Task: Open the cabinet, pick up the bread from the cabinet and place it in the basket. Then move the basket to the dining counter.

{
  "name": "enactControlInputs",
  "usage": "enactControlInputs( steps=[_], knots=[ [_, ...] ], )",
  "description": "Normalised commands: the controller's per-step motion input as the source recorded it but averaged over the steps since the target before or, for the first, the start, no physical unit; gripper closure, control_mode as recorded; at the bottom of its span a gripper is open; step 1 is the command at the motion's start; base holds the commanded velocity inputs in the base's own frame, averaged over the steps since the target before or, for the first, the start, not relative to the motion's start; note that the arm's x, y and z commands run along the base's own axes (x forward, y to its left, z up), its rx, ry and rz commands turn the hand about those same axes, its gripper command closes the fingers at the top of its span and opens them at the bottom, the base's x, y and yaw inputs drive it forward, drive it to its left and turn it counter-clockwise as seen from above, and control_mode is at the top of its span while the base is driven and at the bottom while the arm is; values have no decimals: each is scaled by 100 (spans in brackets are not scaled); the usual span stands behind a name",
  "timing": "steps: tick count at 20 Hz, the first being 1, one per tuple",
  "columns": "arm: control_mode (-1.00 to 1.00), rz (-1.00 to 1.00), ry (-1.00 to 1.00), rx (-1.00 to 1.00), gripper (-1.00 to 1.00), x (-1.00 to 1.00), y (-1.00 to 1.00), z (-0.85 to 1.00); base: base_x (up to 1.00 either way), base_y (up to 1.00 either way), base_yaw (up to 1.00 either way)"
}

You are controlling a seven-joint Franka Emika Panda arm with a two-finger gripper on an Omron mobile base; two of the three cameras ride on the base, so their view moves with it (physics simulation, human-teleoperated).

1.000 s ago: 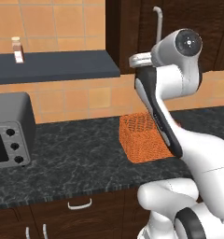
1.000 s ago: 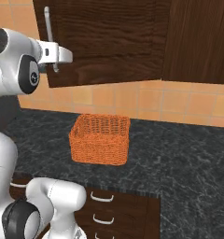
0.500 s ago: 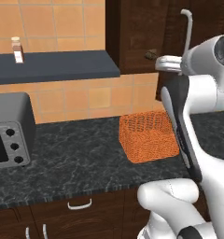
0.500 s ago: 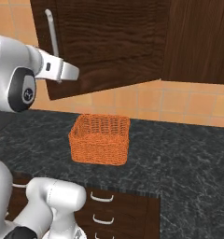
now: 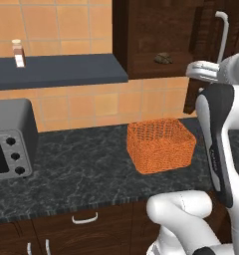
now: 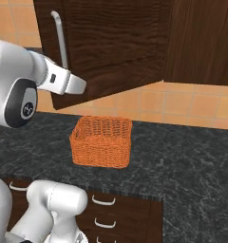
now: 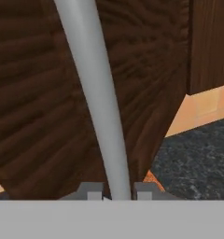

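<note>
Hand point(image 7: 117, 195) clamped on the cabinet's silver bar handle point(image 7: 97, 100), one fingertip on each side of the bar near its lower end. Cabinet point(image 5: 156, 37) door swung partly out from the carcass, wood-lined interior exposed in the left base view. Bread point(image 5: 163, 58) lying on the cabinet's bottom shelf, left of the middle of the opening, well above the basket point(image 5: 160, 144). Basket sitting on the black speckled bench point(image 5: 76, 169), roughly under the open cabinet, apart from the toaster oven point(image 5: 9, 142) at the far left.

Risks from here, as a judgement:

- Slipping off the bar. Grip sits low on a smooth round handle; any pull not following the door's arc could slide the fingertips off the end and let the door stop short.
- Over-swinging. Door only partly open; pulling on past the hinge limit could strain the arm or jerk the hand free.
- Door in the way. Open panel hangs between the arm and the opening, seen in the right base view; reaching in for the bread from this side could mean clipping the door edge or the bar.
- Fumbling the bread. Small, lumpy, irregular shape; easy to nudge deeper into the cabinet or pinch off-centre and drop onto the bench instead of into the basket.
- Bumping the basket. Light wicker, directly below the working zone; a low sweep of the arm could shove it along the bench.
</note>
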Motion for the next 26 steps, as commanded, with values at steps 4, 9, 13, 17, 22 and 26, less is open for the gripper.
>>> enactControlInputs(
  steps=[4, 9, 13, 17, 22, 26],
  knots=[
    [-100, 0, 0, -11, -100, -65, 100, 1, 0, 0, 0],
    [-100, 0, 1, -25, -100, 7, 100, -1, 0, 0, 0],
    [-100, -6, 8, -28, -100, 100, 76, -10, 0, 0, 0],
    [-100, -1, 15, -19, -100, 100, -2, -27, 0, 0, 0],
    [-100, -6, 14, -5, -100, 100, -47, -29, 0, 0, 0],
    [-100, -12, 1, 0, -100, 15, -79, -4, 0, 0, 0]
  ],
)
